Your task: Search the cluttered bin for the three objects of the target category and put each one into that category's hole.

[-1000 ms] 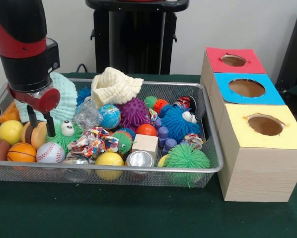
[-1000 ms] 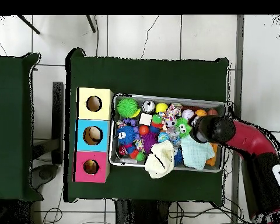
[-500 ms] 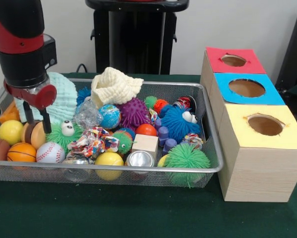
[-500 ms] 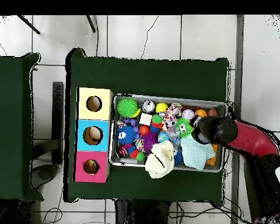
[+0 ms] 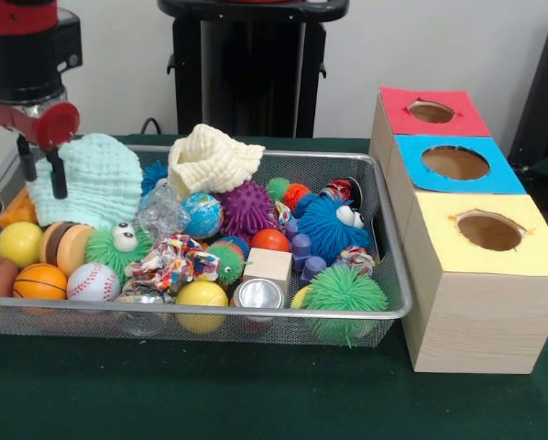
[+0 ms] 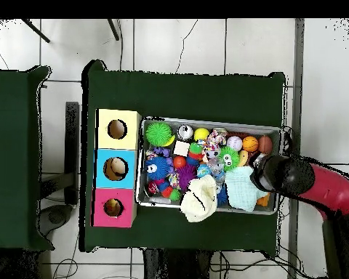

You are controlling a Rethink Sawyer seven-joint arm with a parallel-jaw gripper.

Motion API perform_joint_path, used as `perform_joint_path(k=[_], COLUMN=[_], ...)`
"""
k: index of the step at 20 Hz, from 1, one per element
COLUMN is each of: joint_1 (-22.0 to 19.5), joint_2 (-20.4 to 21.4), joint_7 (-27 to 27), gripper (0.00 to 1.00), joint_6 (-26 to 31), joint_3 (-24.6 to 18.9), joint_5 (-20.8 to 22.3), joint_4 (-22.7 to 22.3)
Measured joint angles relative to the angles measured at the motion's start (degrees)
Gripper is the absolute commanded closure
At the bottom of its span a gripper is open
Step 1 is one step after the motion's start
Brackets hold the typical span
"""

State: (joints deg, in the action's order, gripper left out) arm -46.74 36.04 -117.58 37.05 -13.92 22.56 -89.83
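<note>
The claw (image 5: 38, 166) hangs above the left end of the wire bin (image 5: 395, 275), just in front of the mint cloth (image 5: 86, 188). Its two thin fingers (image 5: 59, 174) stand a little apart, and nothing is between them. The bin stands on the green table (image 5: 256, 403) and is crowded with toys. Below the claw lie a yellow ball (image 5: 19, 243), a brown and tan toy burger (image 5: 63, 247), a small basketball (image 5: 40, 281) and a baseball (image 5: 93, 282) (I cannot tell which category is wanted). The three boxes (image 5: 476, 238) with round holes stand just beside the bin's right end, probably to keep each carry short. No toy sits in a hole as far as I see, so the search seems at its beginning.
</note>
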Motion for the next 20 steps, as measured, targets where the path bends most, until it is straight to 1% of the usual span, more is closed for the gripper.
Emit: perform_joint_path(k=[2, 6, 9, 14, 20], joint_1=[-1.3, -2.2, -2.5, -2.5, -2.5], joint_2=[1.7, 2.1, 1.6, -0.6, -3.3], joint_7=[0.0, 0.0, 0.0, 0.0, 0.0], gripper=[0.0, 0.0, 0.0, 0.0, 0.0], joint_6=[0.0, 0.0, 0.0, 0.0, 0.0], joint_3=[0.0, 0.0, 0.0, -0.4, -1.3], joint_5=[0.1, 0.2, 0.2, 0.8, 1.4], joint_4=[-1.2, -1.3, -1.0, 0.6, 3.2])
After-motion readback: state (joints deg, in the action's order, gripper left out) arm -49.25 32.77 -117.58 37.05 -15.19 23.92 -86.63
